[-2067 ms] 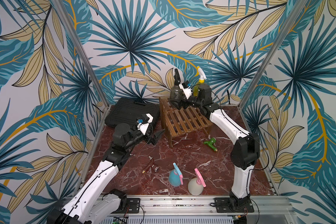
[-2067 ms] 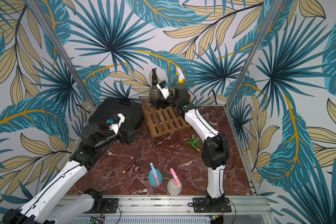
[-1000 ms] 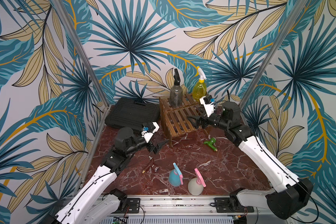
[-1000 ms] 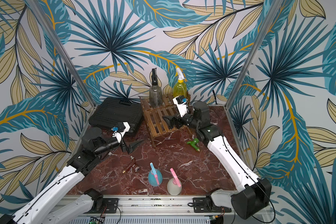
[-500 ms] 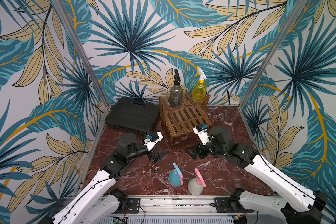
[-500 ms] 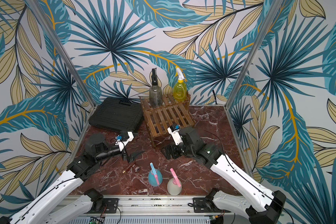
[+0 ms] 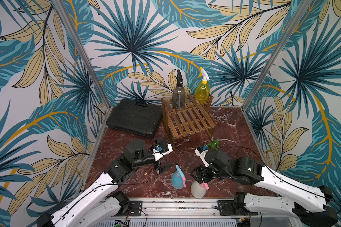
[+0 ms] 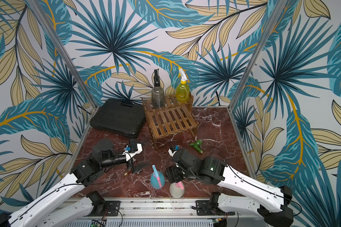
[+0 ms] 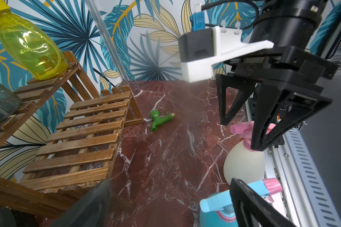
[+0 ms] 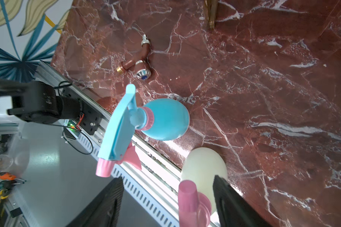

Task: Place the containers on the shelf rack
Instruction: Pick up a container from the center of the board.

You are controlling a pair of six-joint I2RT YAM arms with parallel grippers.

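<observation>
Marble table [image 7: 234, 129] front edge: right gripper [image 10: 165, 200] straddles white bottle [image 10: 204, 167], unclamped.

Both arms reach in from the near edge, forearms low over the table. Left arm angles inward; wrist bent. Left gripper [image 7: 163, 167] lies roughly level, pointing toward the right arm; jaws spread wide, nothing between them. In the left wrist view both its black fingers [image 9: 250, 204] show, far apart. Right arm stretches inward from the right side; elbow low, wrist turned down. Right gripper [image 7: 199, 177] points downward, jaws partway apart. In the right wrist view its fingers [image 10: 230, 198] stand either side of a pink sprayer head, one just beside it; contact not clear.
</observation>
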